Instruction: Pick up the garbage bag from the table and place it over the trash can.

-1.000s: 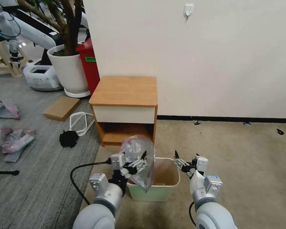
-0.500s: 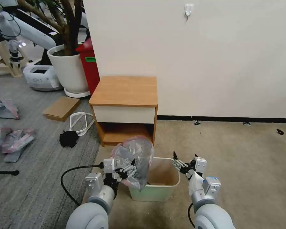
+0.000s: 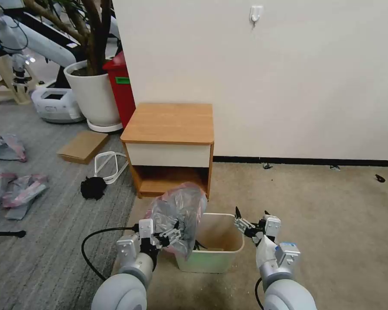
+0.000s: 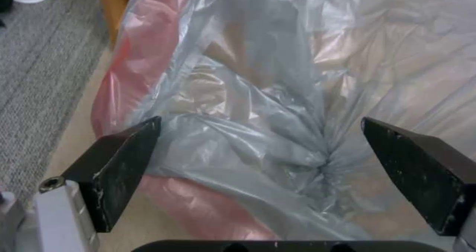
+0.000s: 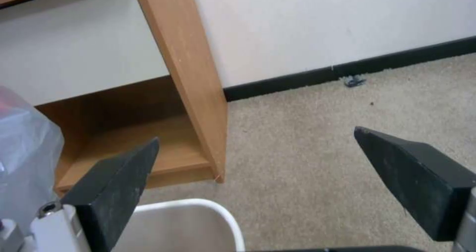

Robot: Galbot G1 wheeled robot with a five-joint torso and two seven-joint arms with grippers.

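Note:
The garbage bag (image 3: 179, 209), crumpled grey plastic with a pink band, bulges over the left rim of the trash can (image 3: 222, 252) on the carpet in front of the table (image 3: 170, 122). My left gripper (image 3: 176, 235) is at the bag's near side with its jaws wide apart. In the left wrist view the bag (image 4: 258, 96) lies just beyond the open left gripper (image 4: 260, 170), not pinched. My right gripper (image 3: 251, 218) hovers open by the can's right rim, holding nothing. In the right wrist view the right gripper (image 5: 255, 148) faces the can's rim (image 5: 225, 216) and the table's side panel (image 5: 186, 73).
A white plant pot (image 3: 95, 92) and a red bin (image 3: 121, 88) stand left of the table by the wall. Cardboard (image 3: 82, 146), a white loop (image 3: 110, 165), a black lump (image 3: 92, 188) and other bags (image 3: 23, 189) litter the grey rug. Bare carpet lies to the right.
My left gripper has drawn back toward me and to the left, and lower. The bag has sunk with it onto the can's left side. The right gripper has barely shifted.

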